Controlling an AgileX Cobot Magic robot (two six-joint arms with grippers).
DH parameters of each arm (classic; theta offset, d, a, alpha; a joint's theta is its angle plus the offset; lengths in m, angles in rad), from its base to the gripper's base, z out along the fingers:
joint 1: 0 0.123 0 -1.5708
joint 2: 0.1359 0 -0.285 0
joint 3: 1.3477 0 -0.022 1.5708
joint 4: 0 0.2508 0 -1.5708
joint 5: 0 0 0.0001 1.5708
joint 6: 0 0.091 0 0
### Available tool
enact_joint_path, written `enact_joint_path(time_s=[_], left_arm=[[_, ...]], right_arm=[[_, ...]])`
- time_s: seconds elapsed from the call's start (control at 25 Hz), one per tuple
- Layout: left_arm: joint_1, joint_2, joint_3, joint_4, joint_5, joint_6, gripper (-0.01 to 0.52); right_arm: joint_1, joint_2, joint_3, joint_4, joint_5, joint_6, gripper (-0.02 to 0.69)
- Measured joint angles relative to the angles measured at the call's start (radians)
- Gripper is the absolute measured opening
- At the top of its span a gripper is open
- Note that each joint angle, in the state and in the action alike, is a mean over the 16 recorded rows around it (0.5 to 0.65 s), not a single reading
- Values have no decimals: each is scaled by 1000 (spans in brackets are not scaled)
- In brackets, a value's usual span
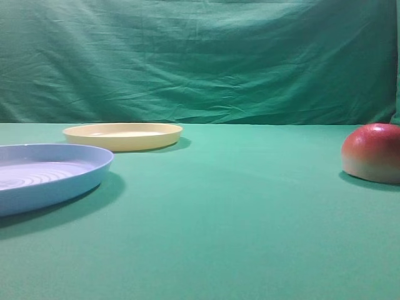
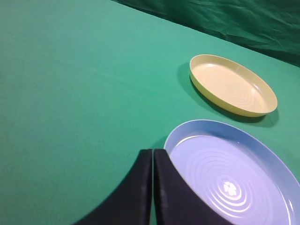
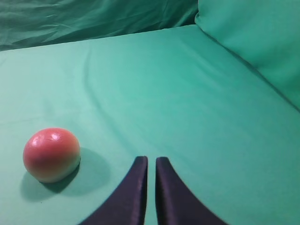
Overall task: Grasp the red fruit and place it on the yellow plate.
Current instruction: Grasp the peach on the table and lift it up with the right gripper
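The red fruit (image 1: 372, 152) rests on the green cloth at the right edge of the exterior view; in the right wrist view the fruit (image 3: 51, 153) lies well left of my right gripper (image 3: 151, 161), which is shut and holds nothing. The pale-yellow plate (image 1: 123, 135) sits at the back left, bare inside; the left wrist view shows this plate (image 2: 233, 85) far ahead. My left gripper (image 2: 153, 153) is shut and holds nothing, its tips showing just by the left rim of the light-blue plate in the left wrist view. Neither gripper shows in the exterior view.
A light-blue plate (image 1: 44, 175) with a ringed centre lies at the front left, nearer than the yellow one, and fills the lower right of the left wrist view as the blue plate (image 2: 234, 173). A green cloth backdrop (image 1: 200, 56) hangs behind the table.
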Motion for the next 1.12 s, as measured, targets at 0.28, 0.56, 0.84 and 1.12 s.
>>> enact_joint_path(time_s=[0.28,0.56,0.84,1.12], left_arm=[[0,0,0,0,0,0,0],[0,0,0,0,0,0,0],[0,0,0,0,0,0,0],[0,0,0,0,0,0,0]], right_arm=[[0,1,-6,-11,-152,8,59],[0,49,-65,-19,-290,40,59],[0,212,-179,-20,-222,65,59],[0,467,-306,19,-36,15,59]])
